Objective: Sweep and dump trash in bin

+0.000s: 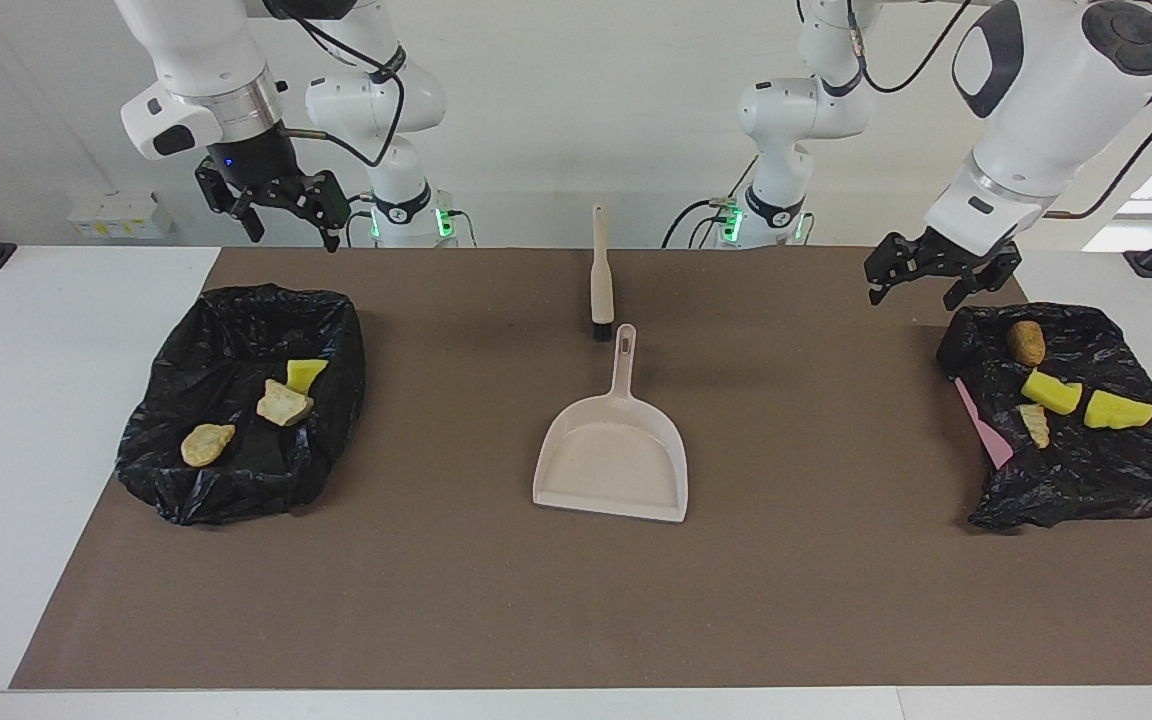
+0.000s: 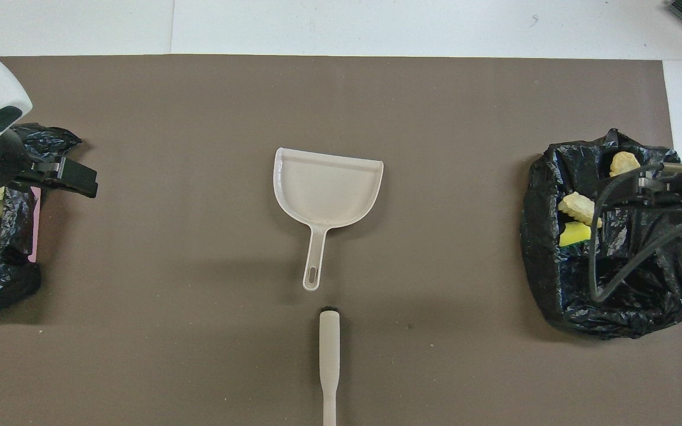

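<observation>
The trash lies in two black-bag-lined bins. The bin at the right arm's end holds a yellow chunk and two tan pieces. The bin at the left arm's end holds a brown cylinder, two yellow chunks and a tan piece. The beige dustpan lies empty mid-table. The brush lies just nearer the robots than the dustpan's handle. My right gripper is open and empty, raised over its bin. My left gripper is open and empty, raised over its bin's edge.
A brown mat covers the table's middle, with white table at both ends. The pink side of the bin at the left arm's end shows past its black bag. In the overhead view the right arm's cable hangs over its bin.
</observation>
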